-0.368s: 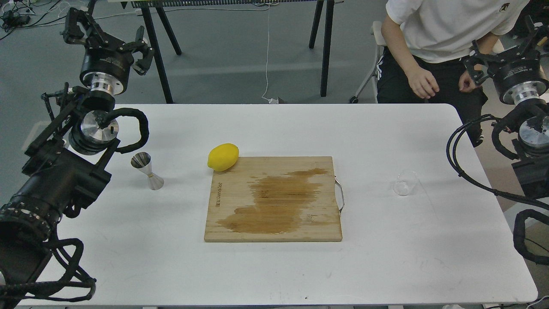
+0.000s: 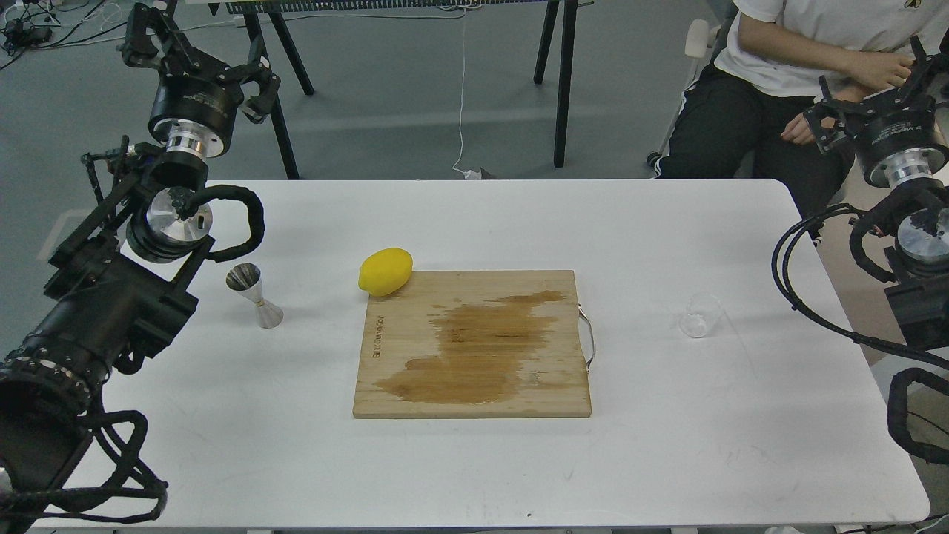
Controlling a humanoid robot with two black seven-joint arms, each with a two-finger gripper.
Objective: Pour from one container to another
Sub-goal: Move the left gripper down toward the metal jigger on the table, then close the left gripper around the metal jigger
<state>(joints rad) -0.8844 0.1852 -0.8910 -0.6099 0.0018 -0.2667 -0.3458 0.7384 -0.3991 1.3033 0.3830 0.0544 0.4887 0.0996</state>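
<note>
the cup [image 2: 700, 316] stands upright on the counter [image 2: 667, 445] at the right, just past the board's [image 2: 474, 345] handle side, empty as far as i can tell. the jigger [image 2: 256, 295] stands well apart at the left, across the board, standing upright, with a lemon [image 2: 385, 271] at the board's far left corner. the right tool [image 2: 867, 104] hangs far and right of the cup, beyond the counter's far edge, fingers spread and holding nothing. the left tool [image 2: 200, 55] sits far of the jigger, also released. judging by sides, the right arm is nearer the cup, which lies near and left of it; the left is nearer the jigger.
</note>
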